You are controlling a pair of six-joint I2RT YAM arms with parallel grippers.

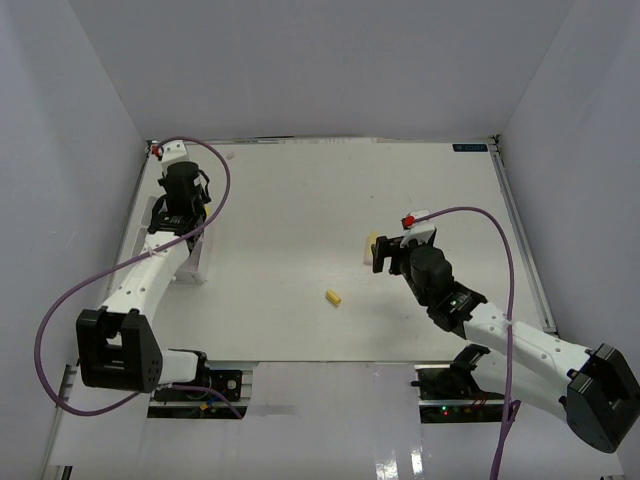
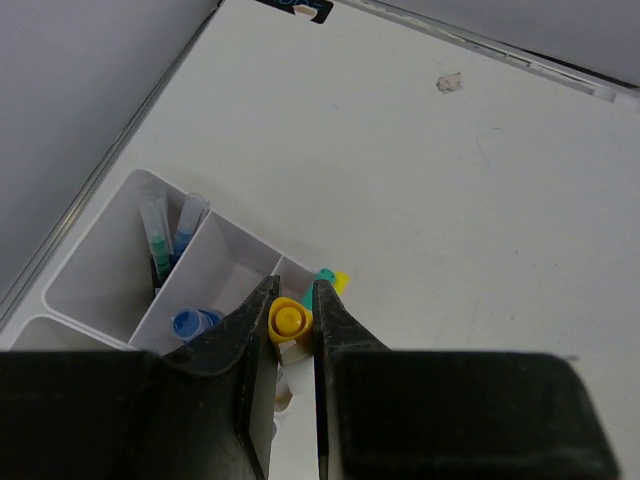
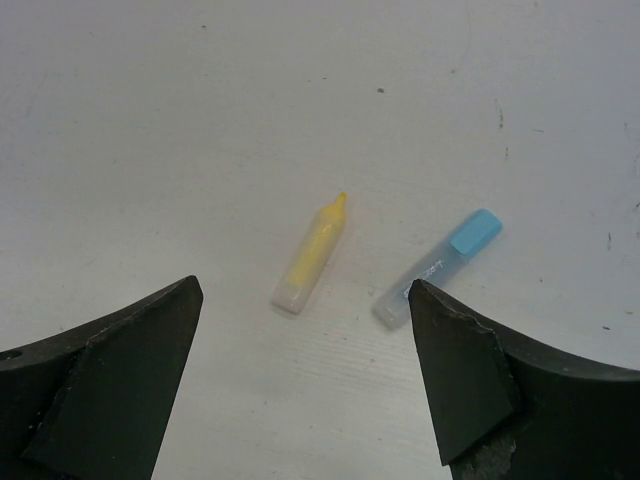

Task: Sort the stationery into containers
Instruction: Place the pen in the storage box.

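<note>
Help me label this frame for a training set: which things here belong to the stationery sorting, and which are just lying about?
Part of the job:
- divided tray, several pens in it
- yellow-capped marker, held by the left gripper
- yellow marker and blue-capped marker, under the open right gripper
- yellow piece

Just lying about:
- purple cable
- small scrap

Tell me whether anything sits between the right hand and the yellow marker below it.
Nothing visible does. The right hand is open over the table, and the yellow marker lies in the gap between its fingers. The blue-capped pen lies beside the marker without touching it, close to one finger, and may get nudged.
</note>
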